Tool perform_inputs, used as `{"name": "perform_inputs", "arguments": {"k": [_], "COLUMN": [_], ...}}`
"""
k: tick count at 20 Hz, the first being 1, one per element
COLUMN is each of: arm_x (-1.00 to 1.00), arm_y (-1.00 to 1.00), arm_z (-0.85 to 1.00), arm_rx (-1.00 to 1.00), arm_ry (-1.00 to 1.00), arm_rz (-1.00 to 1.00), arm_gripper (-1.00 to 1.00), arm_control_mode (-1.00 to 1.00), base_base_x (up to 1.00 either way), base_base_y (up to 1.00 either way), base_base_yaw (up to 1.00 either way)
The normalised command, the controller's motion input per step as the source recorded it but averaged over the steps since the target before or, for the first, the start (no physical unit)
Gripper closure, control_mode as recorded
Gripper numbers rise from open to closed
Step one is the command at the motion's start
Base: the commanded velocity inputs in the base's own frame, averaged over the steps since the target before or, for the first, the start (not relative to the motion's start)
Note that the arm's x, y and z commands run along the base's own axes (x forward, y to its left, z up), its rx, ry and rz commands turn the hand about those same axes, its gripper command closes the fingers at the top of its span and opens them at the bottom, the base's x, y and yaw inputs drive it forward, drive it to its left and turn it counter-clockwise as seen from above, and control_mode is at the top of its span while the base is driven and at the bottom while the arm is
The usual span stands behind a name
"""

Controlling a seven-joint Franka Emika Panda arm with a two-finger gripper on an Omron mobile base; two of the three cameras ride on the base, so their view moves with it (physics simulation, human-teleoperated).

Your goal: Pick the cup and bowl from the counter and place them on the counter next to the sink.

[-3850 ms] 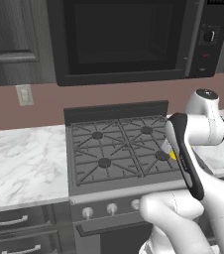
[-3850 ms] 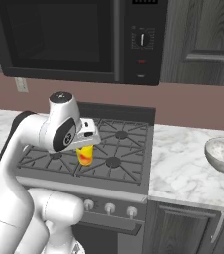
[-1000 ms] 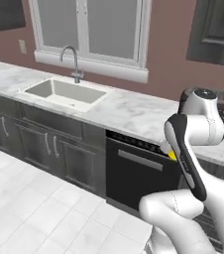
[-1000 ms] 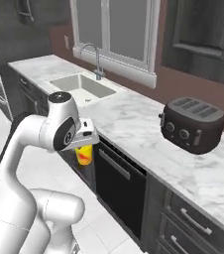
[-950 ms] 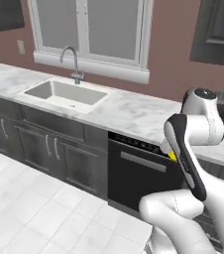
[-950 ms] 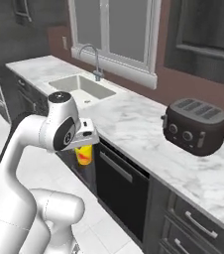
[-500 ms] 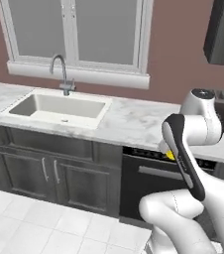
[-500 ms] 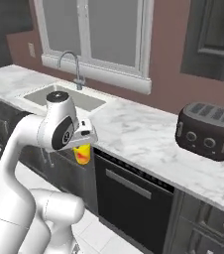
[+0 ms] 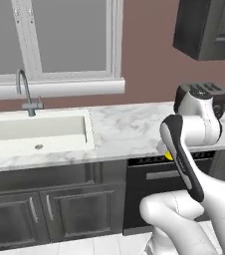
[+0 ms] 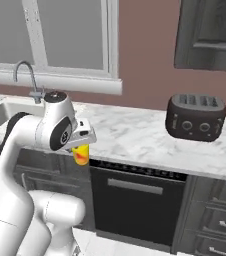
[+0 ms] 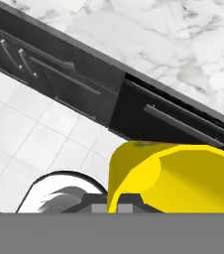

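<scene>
The small yellow cup (image 10: pixel 81 154) with a red-orange mark hangs in my gripper (image 10: pixel 80 146), which is shut on it. It is held in front of the counter's front edge, above the floor and just left of the dishwasher. In the hand view the cup (image 11: pixel 173 178) is large at the lower right, between the dark fingertips (image 11: pixel 98 202). A sliver of the cup (image 9: pixel 168 155) peeks from behind my forearm in the left base view. The white marble counter (image 9: pixel 124 129) runs across, with the sink (image 9: pixel 40 132) and its curved faucet (image 9: pixel 25 92) at its left. The bowl is out of view.
A black toaster (image 10: pixel 195 117) stands on the counter at the right, also seen as the toaster (image 9: pixel 204 97) behind my arm. A black dishwasher (image 10: pixel 135 200) sits under the counter. Dark cabinets (image 9: pixel 40 209) are below the sink, and a window is behind the faucet (image 10: pixel 27 75).
The whole scene has shifted as the base drove: the sink and counter now lie square in front and closer. The arm keeps its pose with the cup still gripped.
</scene>
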Motion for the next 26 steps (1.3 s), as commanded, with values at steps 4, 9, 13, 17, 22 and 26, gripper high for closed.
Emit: {"name": "perform_inputs", "arguments": {"k": [4, 9, 13, 17, 22, 26], "arm_x": [0.0, 0.0, 0.0, 0.0, 0.0, 0.0], "arm_y": [0.0, 0.0, 0.0, 0.0, 0.0, 0.0], "arm_z": [0.0, 0.0, 0.0, 0.0, 0.0, 0.0], "arm_rx": [0.0, 0.0, 0.0, 0.0, 0.0, 0.0], "arm_ry": [0.0, 0.0, 0.0, 0.0, 0.0, 0.0], "arm_rz": [0.0, 0.0, 0.0, 0.0, 0.0, 0.0], "arm_gripper": [1.0, 1.0, 1.0, 1.0, 1.0, 1.0], "arm_control_mode": [1.0, 1.0, 1.0, 1.0, 1.0, 1.0], "base_base_x": [0.69, 0.64, 0.68, 0.36, 0.0, 0.0], "base_base_y": [0.83, 0.94, 0.73, 0.1, 0.0, 0.0], "base_base_yaw": [-0.66, -0.29, 0.11, 0.15, 0.0, 0.0]}}
